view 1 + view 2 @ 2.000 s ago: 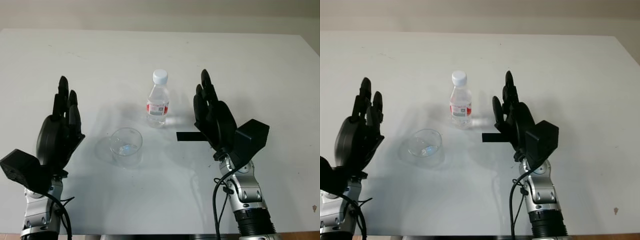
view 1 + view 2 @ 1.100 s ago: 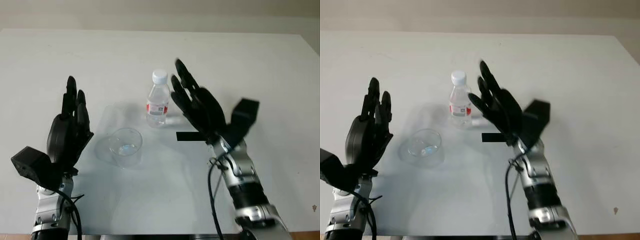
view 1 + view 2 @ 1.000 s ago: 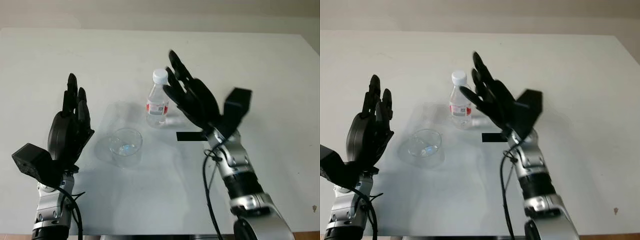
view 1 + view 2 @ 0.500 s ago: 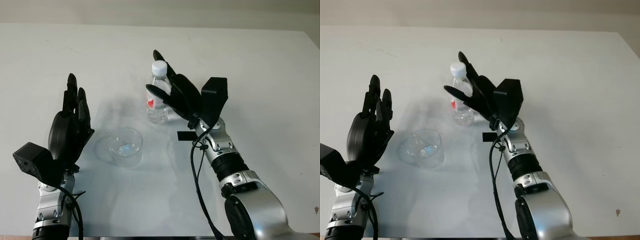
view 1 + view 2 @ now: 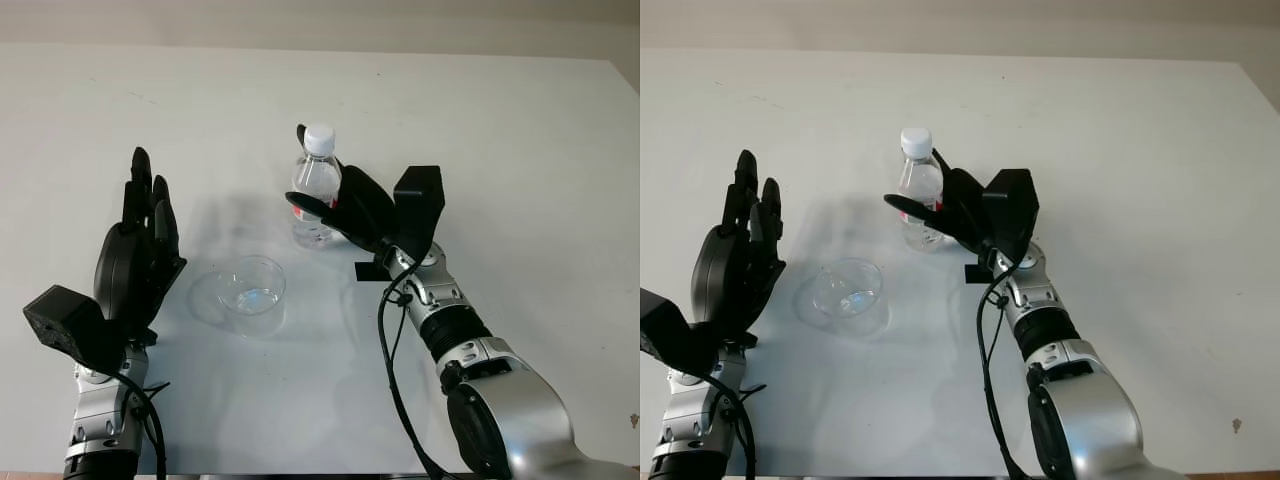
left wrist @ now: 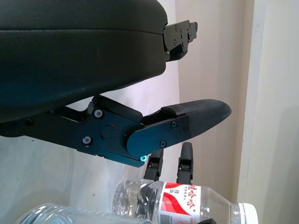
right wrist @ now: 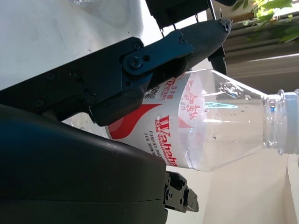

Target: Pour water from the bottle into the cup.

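clear plastic, with a white cap and a red-and-white label, the bottle (image 5: 315, 185) stands upright just above the centre of the left eye frame, on the white table (image 5: 520, 150). the right hand (image 5: 335, 205) comes up from the lower right and sits around the bottle's lower body: its fingers (image 7: 187, 44) curve across the label on one side while the palm shell is on the other, as the right wrist view shows at close range. the hand is open around the bottle, not yet closed on it. the bottle's base is on the table or very close to it; the head views do not settle which.

the cup (image 5: 250, 290), a clear, wide, low one, sits on the table at lower left of the bottle, a little apart from it, at the centre-left of the frame.

the left hand (image 5: 135, 255) is at the left of the frame, raised with its fingers pointing toward the top, open and holding nothing, beside the cup but apart from it.

a short black strip (image 5: 366, 271) lies on the table just under the right wrist.
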### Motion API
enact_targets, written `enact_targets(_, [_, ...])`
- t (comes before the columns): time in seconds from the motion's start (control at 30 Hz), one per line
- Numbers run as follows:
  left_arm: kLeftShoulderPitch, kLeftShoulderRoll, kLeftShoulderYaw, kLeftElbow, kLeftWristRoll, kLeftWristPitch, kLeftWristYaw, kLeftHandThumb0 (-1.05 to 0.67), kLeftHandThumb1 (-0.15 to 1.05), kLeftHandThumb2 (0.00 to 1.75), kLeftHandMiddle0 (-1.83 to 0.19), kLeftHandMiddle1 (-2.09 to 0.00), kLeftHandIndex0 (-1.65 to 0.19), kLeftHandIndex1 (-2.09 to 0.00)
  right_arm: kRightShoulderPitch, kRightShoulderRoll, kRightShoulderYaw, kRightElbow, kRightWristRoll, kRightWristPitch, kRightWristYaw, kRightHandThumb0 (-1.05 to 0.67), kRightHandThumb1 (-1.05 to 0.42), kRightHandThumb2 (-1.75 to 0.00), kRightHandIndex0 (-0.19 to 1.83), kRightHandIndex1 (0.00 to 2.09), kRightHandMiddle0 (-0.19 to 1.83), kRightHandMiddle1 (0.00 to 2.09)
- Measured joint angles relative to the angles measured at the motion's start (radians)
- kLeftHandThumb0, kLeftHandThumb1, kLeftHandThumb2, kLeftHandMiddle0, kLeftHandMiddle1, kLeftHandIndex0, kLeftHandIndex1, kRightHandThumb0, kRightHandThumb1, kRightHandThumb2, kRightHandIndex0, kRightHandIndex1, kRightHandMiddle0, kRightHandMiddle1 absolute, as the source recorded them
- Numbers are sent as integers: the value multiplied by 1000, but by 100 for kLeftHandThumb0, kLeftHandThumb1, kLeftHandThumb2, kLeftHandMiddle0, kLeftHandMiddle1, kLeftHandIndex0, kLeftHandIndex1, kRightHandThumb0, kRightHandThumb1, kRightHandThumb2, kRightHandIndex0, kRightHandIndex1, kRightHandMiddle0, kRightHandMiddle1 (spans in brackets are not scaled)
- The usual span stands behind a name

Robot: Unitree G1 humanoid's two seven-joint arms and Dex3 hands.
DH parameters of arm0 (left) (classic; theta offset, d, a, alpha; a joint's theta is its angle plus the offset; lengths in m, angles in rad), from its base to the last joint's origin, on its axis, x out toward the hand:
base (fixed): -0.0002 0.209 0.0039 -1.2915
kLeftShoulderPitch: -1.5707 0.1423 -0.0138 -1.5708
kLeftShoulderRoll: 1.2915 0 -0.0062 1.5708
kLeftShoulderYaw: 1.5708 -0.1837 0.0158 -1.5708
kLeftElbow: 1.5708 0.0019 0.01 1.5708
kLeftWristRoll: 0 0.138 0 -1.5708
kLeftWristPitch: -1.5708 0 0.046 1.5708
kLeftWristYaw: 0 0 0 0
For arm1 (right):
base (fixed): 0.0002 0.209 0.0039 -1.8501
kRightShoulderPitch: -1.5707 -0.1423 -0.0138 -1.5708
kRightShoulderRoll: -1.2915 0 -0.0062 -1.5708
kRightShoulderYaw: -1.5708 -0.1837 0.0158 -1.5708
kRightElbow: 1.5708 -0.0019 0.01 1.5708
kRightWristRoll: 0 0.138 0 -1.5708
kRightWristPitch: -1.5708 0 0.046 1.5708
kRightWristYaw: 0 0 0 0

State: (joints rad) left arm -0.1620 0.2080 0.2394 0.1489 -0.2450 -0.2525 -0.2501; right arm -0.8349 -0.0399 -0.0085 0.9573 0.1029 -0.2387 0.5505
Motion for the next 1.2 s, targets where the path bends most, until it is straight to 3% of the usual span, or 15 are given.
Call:
enact_targets(0.1, [0,0,0,0,0,0,0,-75,105,69,19,0,19,0,0,-7,-2,0,5,0,42,-76,-88,-4,-6,8,-1,10])
enact_targets(0.13, [0,0,0,1,0,0,0,-75,105,69,19,0,19,0,0,-12,-3,1,6,0,60,-69,-86,-5,11,16,9,38])
enact_targets(0.2, [0,0,0,1,0,0,-1,-75,105,69,19,0,19,0,-3,-20,-4,9,7,2,86,-60,-85,-5,26,28,0,98])
enact_targets(0.23, [0,0,0,1,0,0,-2,-75,105,69,19,0,19,0,-7,-22,-6,15,7,2,91,-55,-85,-5,33,42,1,122])
enact_targets(0.27, [0,0,0,2,0,0,-3,-75,105,69,19,0,19,0,-11,-23,-7,25,8,3,92,-52,-85,-5,30,65,3,133])
enact_targets(0.3, [-1,0,0,2,0,0,-3,-75,105,69,19,0,19,0,-14,-23,-8,32,8,3,92,-48,-86,-5,27,91,7,143])
enact_targets(0.4, [-1,0,0,2,0,0,-2,-76,105,69,19,0,19,0,-27,-22,-14,56,10,2,100,-38,-90,-6,33,137,21,160])
enact_targets(0.53, [-1,0,0,1,0,0,-2,-75,105,69,19,0,19,0,-43,-22,-21,91,19,-15,156,-36,-91,-5,51,160,39,168])
enact_targets(0.83, [-1,0,0,1,2,0,2,-75,105,69,19,0,19,0,-68,-24,15,113,-61,-87,126,-46,-95,-6,64,177,49,187])
enact_targets(0.9, [-1,0,0,-1,6,0,6,-75,105,69,19,0,19,0,-71,-25,29,112,-90,-110,91,-53,-102,-8,82,192,69,203])
enact_targets(1.03, [-1,1,1,-1,10,-8,6,-75,105,69,19,0,19,0,-72,-27,56,105,-147,-147,4,-55,-105,-22,105,207,90,209])
enact_targets(1.2, [-1,2,3,-1,10,-21,0,-75,105,69,19,0,19,0,-66,-25,81,98,-191,-194,-98,-42,-105,-43,142,209,117,209])
